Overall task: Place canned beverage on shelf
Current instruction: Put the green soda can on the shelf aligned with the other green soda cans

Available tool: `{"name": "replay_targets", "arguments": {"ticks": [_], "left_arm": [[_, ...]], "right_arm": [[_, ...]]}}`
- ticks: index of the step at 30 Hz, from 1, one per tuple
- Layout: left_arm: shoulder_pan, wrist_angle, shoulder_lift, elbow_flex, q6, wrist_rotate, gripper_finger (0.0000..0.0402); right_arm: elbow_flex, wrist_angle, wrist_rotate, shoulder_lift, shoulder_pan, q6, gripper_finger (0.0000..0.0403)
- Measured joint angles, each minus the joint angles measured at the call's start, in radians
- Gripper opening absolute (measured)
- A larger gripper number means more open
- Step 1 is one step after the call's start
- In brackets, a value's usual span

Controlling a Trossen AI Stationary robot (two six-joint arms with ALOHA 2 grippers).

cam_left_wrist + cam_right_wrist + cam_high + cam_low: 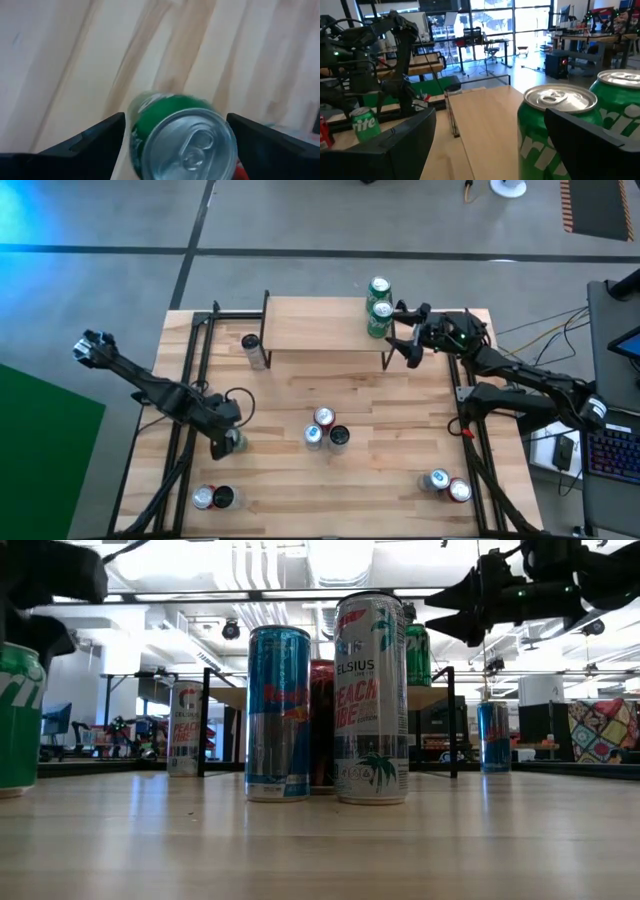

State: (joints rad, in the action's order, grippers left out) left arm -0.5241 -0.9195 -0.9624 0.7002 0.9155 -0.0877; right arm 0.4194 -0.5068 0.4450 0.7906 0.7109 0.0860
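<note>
I see the table [400, 480] carrying the shelf [320, 325] at the far centre, and two green cans [379, 308] stand upright on its right end, touching one another. The left arm reaches in over the left side; the left gripper [225, 442] hangs directly above an upright green can [182, 132] on the table, fingers spread wide either side of it, no contact visible, nothing gripped. The right gripper [408, 340] sits just right of the two shelved cans, fingers wide open, holding nothing. Loose cans: three clustered mid-table [326, 430], two near-left [213, 498], two near-right [447, 484], and one slim can [254, 350] standing on the table by the shelf's left end. In the low view, the blue can [278, 712] and the white peach can [371, 698] stand side by side.
</note>
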Motion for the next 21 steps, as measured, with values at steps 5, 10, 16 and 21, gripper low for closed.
{"name": "replay_targets", "arguments": {"ticks": [5, 10, 16, 21], "left_arm": [[0.0, -0.061, -0.071, -0.002, 0.005, -0.001, 0.0331], [0.0, -0.073, -0.145, 0.002, -0.037, 0.009, 0.0322], [0.001, -0.09, -0.179, 0.017, -0.071, 0.008, 0.029], [0.002, -0.107, -0.16, 0.093, -0.154, -0.058, 0.0291]], "right_arm": [[0.0, 0.0, 0.0, 0.011, 0.0, 0.0, 0.0361], [0.0, -0.006, -0.003, 0.009, 0.0, 0.0, 0.0361], [0.004, -0.007, -0.003, 0.008, 0.0, 0.021, 0.0358], [0.004, 0.009, -0.001, 0.003, -0.008, 0.028, 0.0343]]}}
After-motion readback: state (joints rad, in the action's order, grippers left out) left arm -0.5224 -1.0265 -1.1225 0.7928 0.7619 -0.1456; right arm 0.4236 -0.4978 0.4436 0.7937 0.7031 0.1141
